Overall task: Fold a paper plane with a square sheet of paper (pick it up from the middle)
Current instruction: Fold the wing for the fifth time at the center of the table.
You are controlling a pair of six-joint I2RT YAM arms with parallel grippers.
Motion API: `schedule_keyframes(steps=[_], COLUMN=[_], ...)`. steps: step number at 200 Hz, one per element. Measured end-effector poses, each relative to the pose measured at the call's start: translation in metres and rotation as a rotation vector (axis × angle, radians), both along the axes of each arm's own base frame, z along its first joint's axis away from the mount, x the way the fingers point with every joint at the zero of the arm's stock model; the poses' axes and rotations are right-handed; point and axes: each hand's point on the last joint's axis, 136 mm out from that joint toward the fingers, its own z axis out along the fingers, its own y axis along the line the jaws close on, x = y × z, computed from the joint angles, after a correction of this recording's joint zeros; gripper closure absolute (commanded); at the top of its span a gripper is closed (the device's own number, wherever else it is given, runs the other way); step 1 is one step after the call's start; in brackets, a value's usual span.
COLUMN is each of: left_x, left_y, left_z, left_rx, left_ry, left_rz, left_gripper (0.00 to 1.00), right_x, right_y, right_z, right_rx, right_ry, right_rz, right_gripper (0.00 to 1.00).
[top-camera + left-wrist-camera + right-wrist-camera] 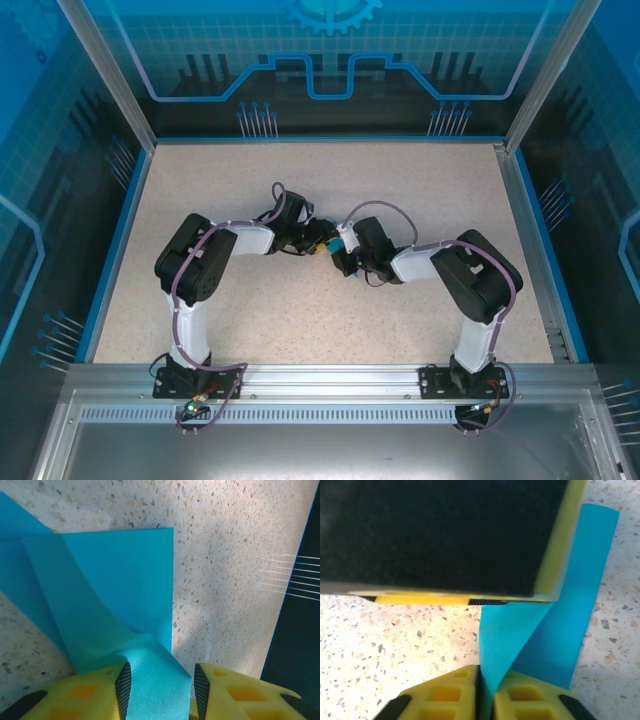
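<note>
paper [110, 590]: matte, smooth (thin) | table [225, 555]: speckled stone-look, slight sheen

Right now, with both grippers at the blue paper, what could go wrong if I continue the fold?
Tearing: the right gripper is pinched shut on a thin edge of the sheet; pulling away from the left gripper could rip it.
Slipping: a raised flap lies between the left fingers, which stand apart; I cannot tell whether they grip it, so it may slide out.
Collision: the grippers sit very close together, so a small move could knock them together.
</note>
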Motion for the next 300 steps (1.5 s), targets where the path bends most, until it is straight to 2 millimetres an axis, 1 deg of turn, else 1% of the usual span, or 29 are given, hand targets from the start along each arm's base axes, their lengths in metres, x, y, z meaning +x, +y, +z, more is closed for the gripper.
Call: schedule_keyframes(steps=[12,41,57,86,104,125,160,198,226,248,300], left_x=[0.0,0.0,0.002,0.007,0.008,0.002,-0.007,-0.009,-0.013,-0.016,-0.02], left_y=[0.0,0.001,0.002,0.003,0.0,0.0,0.001,0.0,0.001,0.002,-0.001], left_z=[0.0,0.005,0.013,0.037,0.044,0.04,0.032,0.031,0.026,0.022,0.022], left_rx=[0.0,0.0,-0.005,-0.026,-0.047,-0.059,-0.062,-0.071,-0.066,-0.06,-0.066], left_ry=[-0.001,-0.01,-0.027,-0.099,-0.125,-0.122,-0.114,-0.133,-0.137,-0.134,-0.133], left_rz=[0.001,-0.003,-0.002,-0.011,-0.024,-0.037,-0.062,-0.077,-0.084,-0.089,-0.105], left_gripper=[0.58,0.57,0.56,0.54,0.54,0.55,0.54,0.55,0.55,0.54,0.55], right_x=[0.001,0.001,0.002,0.003,0.001,-0.002,-0.007,-0.006,-0.005,-0.005,-0.003], right_y=[-0.002,-0.007,-0.01,-0.012,-0.009,-0.005,-0.005,-0.008,-0.008,-0.008,-0.008], right_z=[0.0,0.003,0.006,0.014,0.015,0.014,0.003,0.003,0.004,0.003,0.001], right_rx=[0.02,0.111,0.183,0.307,0.363,0.409,0.452,0.498,0.523,0.527,0.516], right_ry=[0.013,0.072,0.112,0.185,0.234,0.29,0.387,0.444,0.48,0.497,0.547], right_rz=[-0.006,-0.016,-0.027,-0.04,-0.04,-0.042,-0.069,-0.099,-0.117,-0.13,-0.166], right_gripper=[0.97,0.99,1.0,1.0,1.0,1.0,1.0,1.0,1.0,1.0,1.0])
